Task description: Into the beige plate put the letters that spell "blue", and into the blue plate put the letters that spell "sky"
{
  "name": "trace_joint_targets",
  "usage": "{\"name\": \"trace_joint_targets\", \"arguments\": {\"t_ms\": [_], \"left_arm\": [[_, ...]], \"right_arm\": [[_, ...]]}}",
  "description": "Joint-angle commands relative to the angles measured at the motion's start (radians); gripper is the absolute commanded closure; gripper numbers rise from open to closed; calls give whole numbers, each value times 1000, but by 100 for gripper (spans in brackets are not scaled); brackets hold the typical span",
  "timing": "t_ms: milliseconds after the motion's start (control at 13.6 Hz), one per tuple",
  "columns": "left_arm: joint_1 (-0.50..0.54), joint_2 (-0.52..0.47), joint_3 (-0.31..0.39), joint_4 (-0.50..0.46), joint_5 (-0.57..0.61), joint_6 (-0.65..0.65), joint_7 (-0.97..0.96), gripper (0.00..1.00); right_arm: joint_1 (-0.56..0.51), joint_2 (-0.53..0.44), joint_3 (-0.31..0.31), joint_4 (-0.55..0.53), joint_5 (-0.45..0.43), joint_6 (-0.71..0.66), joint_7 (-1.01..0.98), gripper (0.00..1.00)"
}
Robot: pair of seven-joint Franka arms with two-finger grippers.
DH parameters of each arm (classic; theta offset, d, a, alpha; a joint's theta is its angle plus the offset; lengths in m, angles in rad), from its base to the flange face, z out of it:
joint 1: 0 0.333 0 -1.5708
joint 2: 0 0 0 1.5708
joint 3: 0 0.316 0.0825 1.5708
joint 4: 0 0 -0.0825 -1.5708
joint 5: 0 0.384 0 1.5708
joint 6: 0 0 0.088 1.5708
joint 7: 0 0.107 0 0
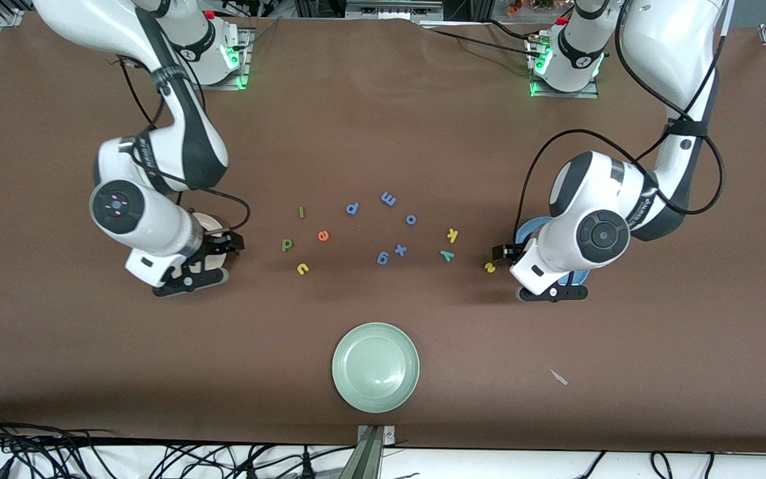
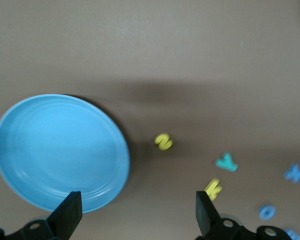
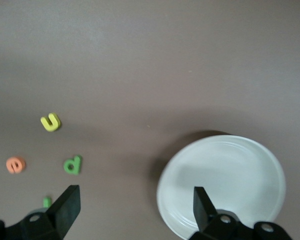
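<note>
Nothing is sorted yet, and both plates stand empty. The right gripper hangs with its fingers wide apart and holding nothing above the beige plate, which sits at the right arm's end of the table; the left gripper hangs the same way above the edge of the blue plate at the left arm's end. The green b, thin l, yellow u and orange e lie scattered on the table near the beige plate. The yellow s lies just beside the blue plate, with the teal y and yellow k near it. The main risk is a wrong pick: purple-blue letters lie between the two groups, and three yellow letters look alike. Such small, flat pieces could also slip from a pinch or be nudged aside. A green plate nearer the camera could draw a wrong drop.
</note>
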Motion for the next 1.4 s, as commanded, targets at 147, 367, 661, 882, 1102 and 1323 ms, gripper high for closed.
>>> {"name": "trace_joint_targets", "arguments": {"t_ms": [147,367,661,882,1102,1323], "left_arm": [[-48,70,7,8,-18,91,-219,0],[-53,113,7,-6,-18,146,-348,6],[-28,115,5,-99,-19,218,-384,29],[-19,113,5,-144,-33,280,-385,39],[-22,116,5,-142,-33,297,-391,39],[-28,121,7,-153,-33,315,-390,41]], "right_arm": [[93,59,-5,-55,16,152,264,0],[106,61,7,-124,36,242,341,0],[106,72,47,-213,51,380,412,0],[106,75,50,-251,59,402,416,0],[106,75,59,-273,62,405,415,1],[104,84,62,-276,65,416,415,6]]}}
